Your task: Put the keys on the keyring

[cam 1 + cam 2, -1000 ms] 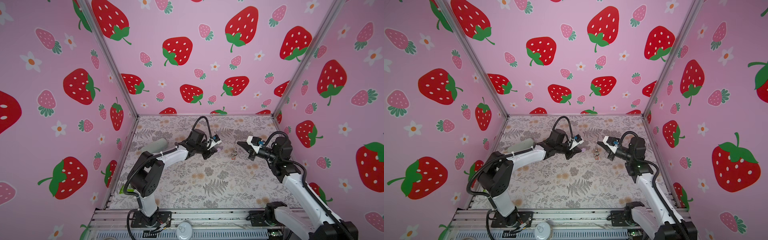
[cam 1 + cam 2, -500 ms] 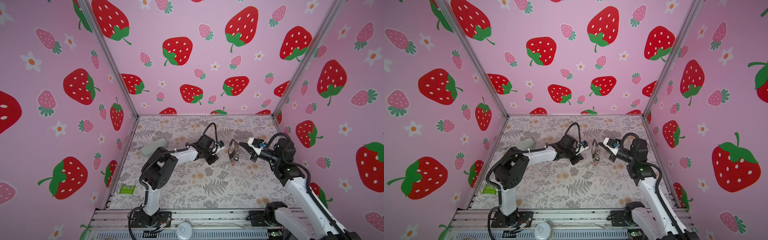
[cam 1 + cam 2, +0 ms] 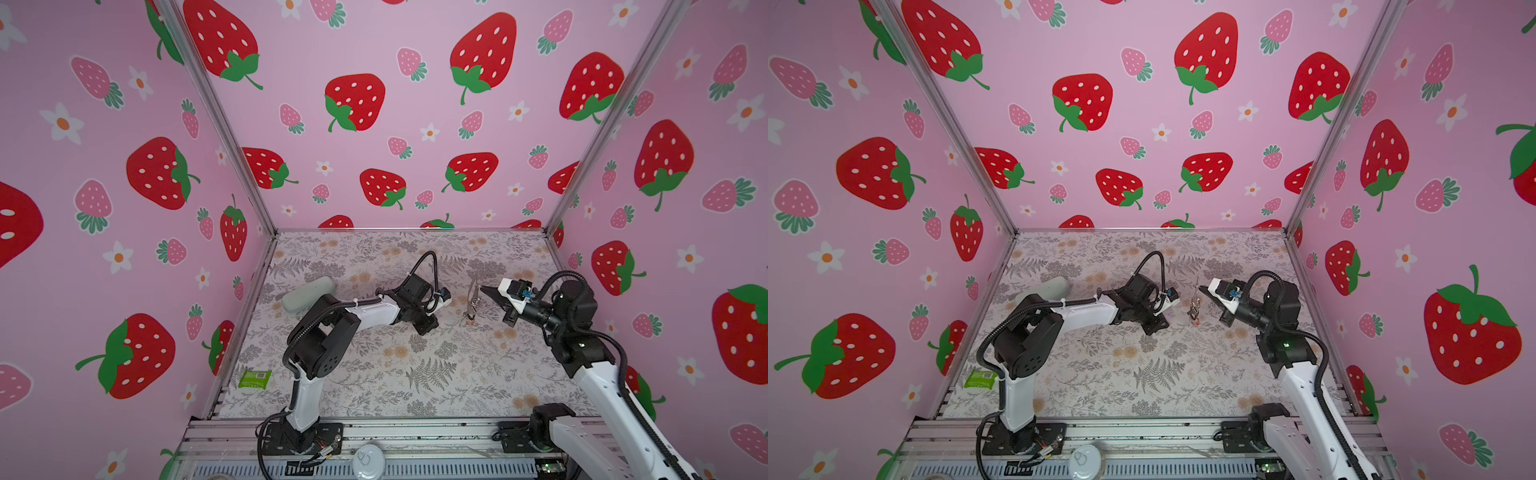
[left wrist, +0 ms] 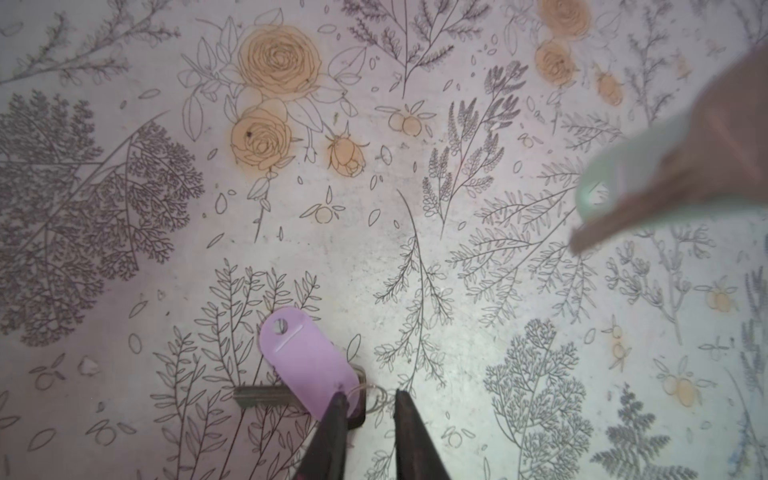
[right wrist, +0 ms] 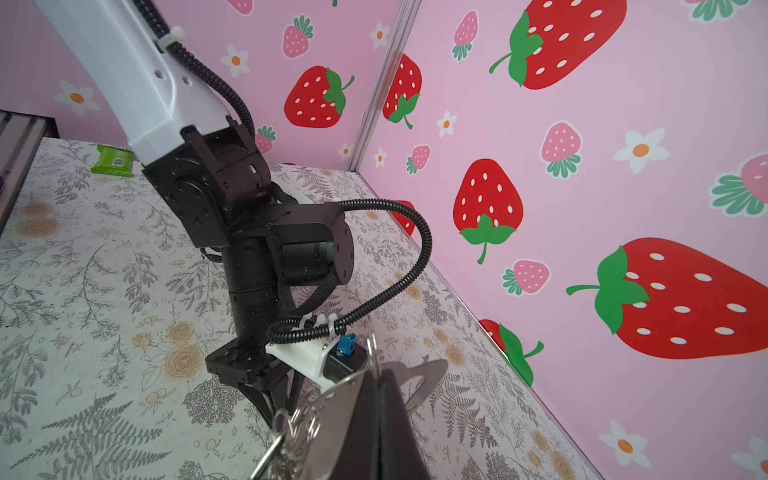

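A lilac-tagged key (image 4: pixel 307 365) lies flat on the floral table, its small wire ring between the fingertips of my left gripper (image 4: pixel 370 399). The jaws stand slightly apart, open, with one fingertip (image 4: pixel 337 405) overlapping the tag's end. In both top views the left gripper (image 3: pixel 426 328) (image 3: pixel 1152 328) points down at the table and hides that key. My right gripper (image 5: pixel 376 390) (image 3: pixel 483 288) is shut on the taupe strap of the keyring (image 5: pixel 340 399) (image 3: pixel 471 301) (image 3: pixel 1194 303). The keyring hangs above the table with metal rings and keys (image 5: pixel 297 428) below it.
A pale grey-green oblong case (image 3: pixel 307 293) (image 3: pixel 1054 286) lies at the back left of the table. A green packet (image 3: pixel 254 379) (image 3: pixel 980 379) lies near the front left edge. Pink strawberry walls close the table on three sides. A blurred pale green tag (image 4: pixel 598 187) hangs by the strap.
The left gripper came down to the table and opened, leaving the lilac key lying there. The right gripper still holds the keyring above the table.
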Controlling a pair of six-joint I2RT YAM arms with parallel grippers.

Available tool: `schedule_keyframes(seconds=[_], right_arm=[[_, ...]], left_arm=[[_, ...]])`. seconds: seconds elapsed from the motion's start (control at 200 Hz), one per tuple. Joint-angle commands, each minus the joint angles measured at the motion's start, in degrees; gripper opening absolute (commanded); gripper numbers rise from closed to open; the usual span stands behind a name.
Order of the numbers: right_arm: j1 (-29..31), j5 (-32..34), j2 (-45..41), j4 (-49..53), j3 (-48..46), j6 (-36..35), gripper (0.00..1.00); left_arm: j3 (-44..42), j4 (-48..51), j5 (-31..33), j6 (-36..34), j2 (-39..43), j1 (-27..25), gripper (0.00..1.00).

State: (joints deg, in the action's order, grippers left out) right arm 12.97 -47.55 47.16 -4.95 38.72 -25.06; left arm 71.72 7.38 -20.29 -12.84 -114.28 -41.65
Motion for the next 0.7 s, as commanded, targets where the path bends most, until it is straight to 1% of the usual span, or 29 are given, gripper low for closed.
schedule_keyframes(seconds=[0.0,0.135,0.305,0.385,0.465,0.565,0.68,0.695], right_arm=[[0.1,-0.8,-1.4,0.2,-0.7,-0.8,0.0],[0.1,-0.9,-1.7,0.1,-0.7,-0.8,0.0],[0.0,-1.2,-1.8,0.3,-0.5,-0.8,0.0],[0.1,-1.2,-1.8,0.4,-0.4,-1.1,0.0],[0.1,-1.0,-1.9,0.7,0.0,-1.2,0.0],[0.1,-0.6,-2.4,1.3,0.4,-1.0,0.0],[0.1,0.5,-3.5,1.8,0.2,-1.0,0.0],[0.1,0.7,-3.7,1.9,0.2,-1.1,0.0]], left_arm=[[-2.2,-1.7,-0.1,1.7,3.0,0.4,0.31],[-5.7,-4.4,1.3,3.9,5.1,0.9,0.32],[-7.9,-4.8,3.7,5.4,5.4,0.7,0.32],[-7.8,-4.8,4.7,4.5,5.0,0.2,0.32],[-7.1,-4.5,7.3,2.9,4.7,-0.5,0.31],[-5.6,-2.8,8.7,4.5,4.8,-0.9,0.31],[-11.0,-10.1,12.1,5.4,6.5,-2.8,0.32],[-11.8,-11.3,13.9,5.6,6.6,-3.2,0.32]])
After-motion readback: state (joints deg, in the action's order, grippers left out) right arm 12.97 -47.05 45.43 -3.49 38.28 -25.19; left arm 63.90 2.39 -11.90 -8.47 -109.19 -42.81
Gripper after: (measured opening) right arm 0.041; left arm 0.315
